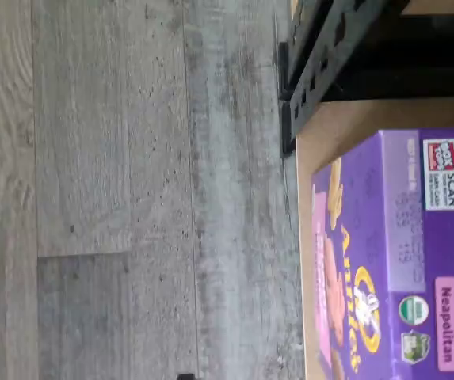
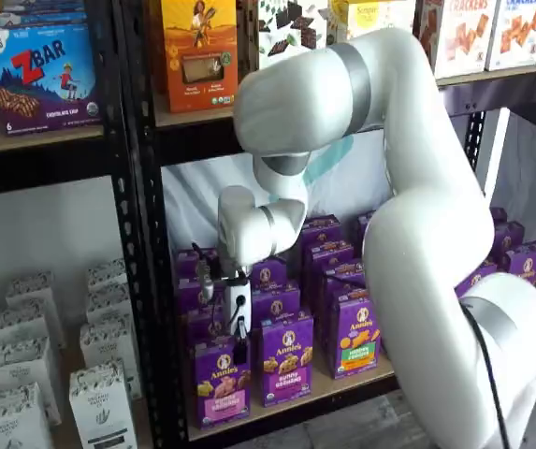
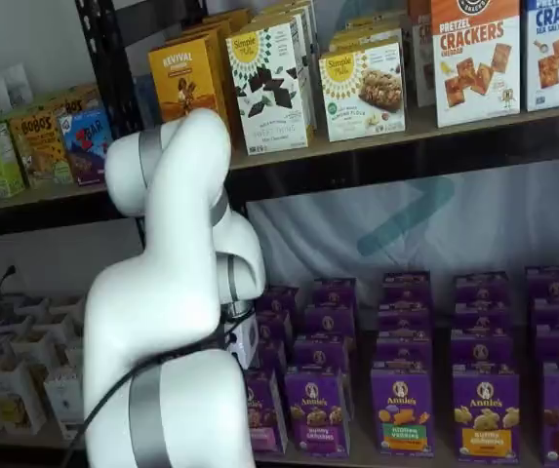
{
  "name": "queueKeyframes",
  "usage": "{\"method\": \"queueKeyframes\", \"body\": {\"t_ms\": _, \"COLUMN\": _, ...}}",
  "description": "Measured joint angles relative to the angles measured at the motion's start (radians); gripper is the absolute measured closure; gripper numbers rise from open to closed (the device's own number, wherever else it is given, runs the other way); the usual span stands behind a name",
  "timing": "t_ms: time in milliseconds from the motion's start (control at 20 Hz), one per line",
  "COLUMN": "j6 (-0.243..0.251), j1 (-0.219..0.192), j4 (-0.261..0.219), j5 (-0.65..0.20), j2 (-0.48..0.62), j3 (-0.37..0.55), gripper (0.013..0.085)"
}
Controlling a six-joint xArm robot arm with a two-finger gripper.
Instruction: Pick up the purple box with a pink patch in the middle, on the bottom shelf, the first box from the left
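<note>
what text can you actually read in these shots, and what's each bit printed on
"Annie's", "Bunny Grahams", "Neapolitan", "SCAN": the purple box, wrist view.
"ZBAR": blue box, upper shelf.
"REVIVAL": orange box.
"Simple Mills": dark-patterned box and cookie box.
"PRETZEL CRACKERS": white box.
"BOBO'S": box, left rack.
"Annie's": front-row purple boxes.
Stamped date code and other small print: too blurred.

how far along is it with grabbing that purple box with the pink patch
Done: the gripper is down by the purple box at the front of the bottom shelf. In hand: nothing; the box stands upright on the board. Left: close on it, lift it out.
</note>
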Motion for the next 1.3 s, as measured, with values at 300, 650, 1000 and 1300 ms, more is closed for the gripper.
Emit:
{"method": "queueKeyframes", "body": {"t_ms": 300, "j6": -0.037, "j1": -0.004, "j4": 0.038, "j5": -0.005, "j2": 0.047, "j3": -0.064, "gripper": 0.0130}}
{"method": "queueKeyframes", "body": {"t_ms": 650, "j6": 0.023, "j1": -0.013, "j4": -0.036, "j5": 0.060, "j2": 0.121, "j3": -0.182, "gripper": 0.0130}}
{"method": "queueKeyframes", "body": {"t_ms": 1000, "j6": 0.055, "j1": -0.018, "j4": -0.079, "j5": 0.067, "j2": 0.166, "j3": -0.221, "gripper": 0.0130}}
{"method": "queueKeyframes", "body": {"t_ms": 1300, "j6": 0.036, "j1": -0.027, "j4": -0.068, "j5": 0.077, "j2": 0.191, "j3": -0.242, "gripper": 0.0130}}
